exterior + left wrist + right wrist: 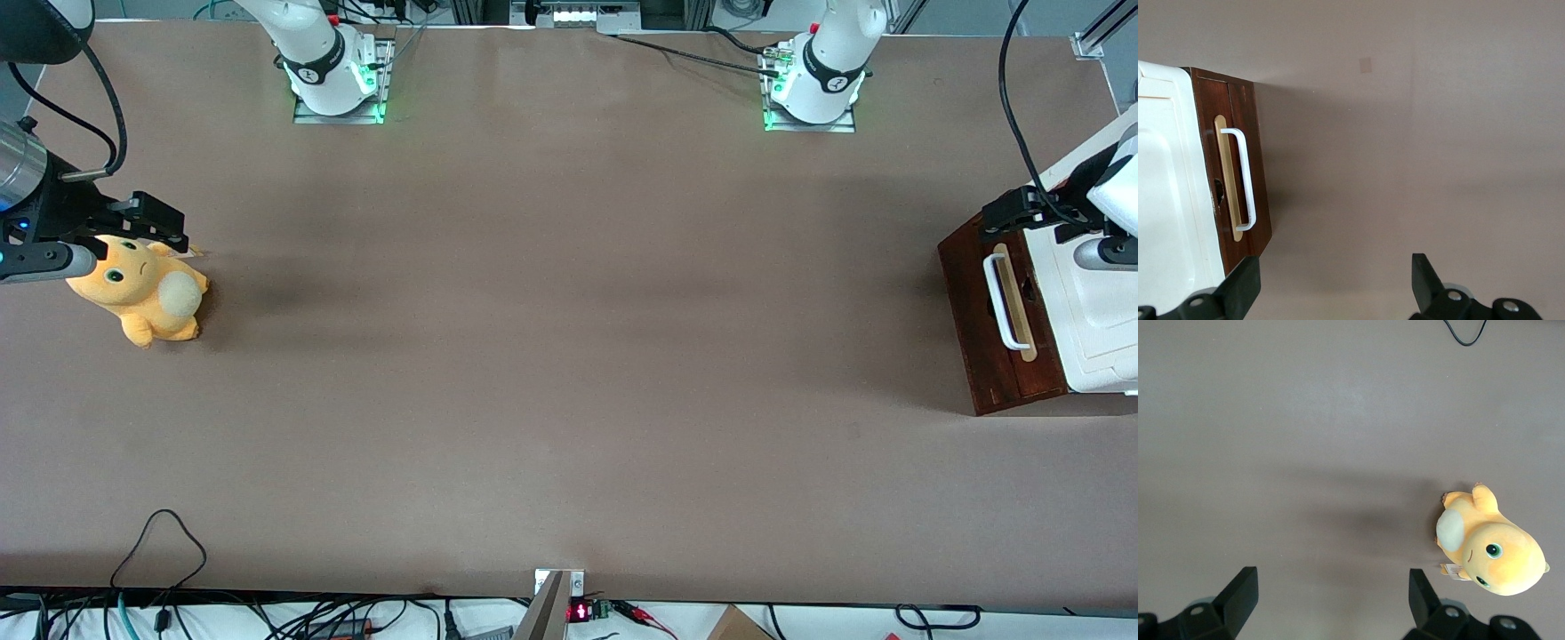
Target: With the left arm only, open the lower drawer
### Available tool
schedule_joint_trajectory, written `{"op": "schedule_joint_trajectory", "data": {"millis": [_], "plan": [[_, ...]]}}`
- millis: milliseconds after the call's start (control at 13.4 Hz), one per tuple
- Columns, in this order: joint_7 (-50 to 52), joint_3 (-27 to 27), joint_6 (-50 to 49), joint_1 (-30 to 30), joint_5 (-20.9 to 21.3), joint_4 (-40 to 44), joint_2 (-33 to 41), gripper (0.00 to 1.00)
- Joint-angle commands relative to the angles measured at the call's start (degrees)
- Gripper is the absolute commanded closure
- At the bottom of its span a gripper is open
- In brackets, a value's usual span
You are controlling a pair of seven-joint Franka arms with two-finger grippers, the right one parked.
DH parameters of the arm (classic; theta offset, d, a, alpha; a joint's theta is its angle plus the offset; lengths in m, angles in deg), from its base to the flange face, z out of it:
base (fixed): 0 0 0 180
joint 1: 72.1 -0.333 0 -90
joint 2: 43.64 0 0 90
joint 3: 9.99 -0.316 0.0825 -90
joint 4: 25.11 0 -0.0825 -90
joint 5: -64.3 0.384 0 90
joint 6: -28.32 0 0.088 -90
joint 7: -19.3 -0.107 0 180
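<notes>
The lower drawer [971, 298] has a dark reddish-brown front that lies flush with its cabinet, at the working arm's end of the table. A white loop handle [1000, 302] runs along a pale wood strip on that front. The cabinet's white moulded top [1089, 329] is above it. My left arm's gripper [1003, 220] hovers above the cabinet's corner that is farther from the front camera. In the left wrist view the gripper [1334, 283] is open wide with only table between its fingers. There the drawer [1257, 193] and handle [1245, 177] lie beside one fingertip [1245, 283], not touching.
An orange plush toy [142, 293] lies toward the parked arm's end of the table and also shows in the right wrist view, plush toy [1491, 550]. A black cable loop [160, 538] lies near the table's front edge. Both arm bases [813, 89] stand along the farthest edge.
</notes>
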Motion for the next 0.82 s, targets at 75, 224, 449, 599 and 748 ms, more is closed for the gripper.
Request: {"op": "schedule_joint_trajectory", "data": {"millis": [75,224,449,599,748], "plan": [[6.91,0.02,-0.25,6.29,10.85,-1.16,-0.81,0.00],[10.34,2.64,-1.83,7.89,18.50,-1.16,-3.09,0.00],[19.63,7.39,-2.89,7.28,29.83,-5.53,-5.12,0.00],[29.20,10.64,-3.07,7.28,38.27,-10.97,-6.35,0.00],[38.17,11.97,-3.85,7.28,43.74,-15.46,-8.45,0.00]]}}
